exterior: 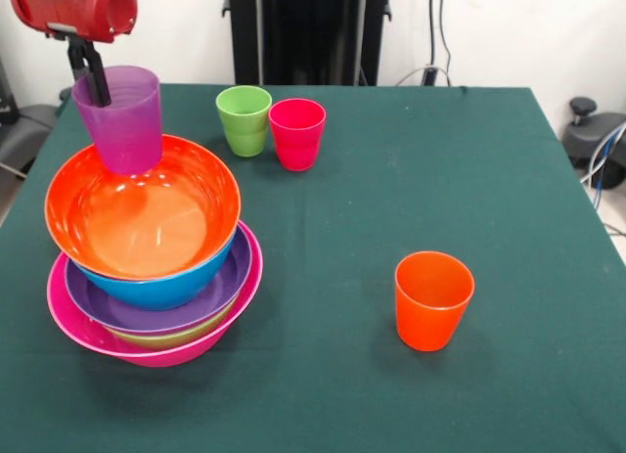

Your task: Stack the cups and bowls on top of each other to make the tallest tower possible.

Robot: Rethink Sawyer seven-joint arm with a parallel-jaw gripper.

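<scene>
The tower [154,267] is standing at the near-left part of the desk [391,404], the orange bowl [143,218] sitting tilted on top. The purple cup [121,117] is hanging at that bowl's far rim. The fingers [95,79] are closing on its wall, 1 reaching inside. The cup is looking light, stiff and slippery, so gripping at the rim is seeming best. The orange cup [432,299] is standing well to the right of the tower. No writing is showing.

Glossy smooth plastic bowls [147,218] and cups [432,298] shine with highlights on the matt green cloth-covered surface [411,179].
</scene>
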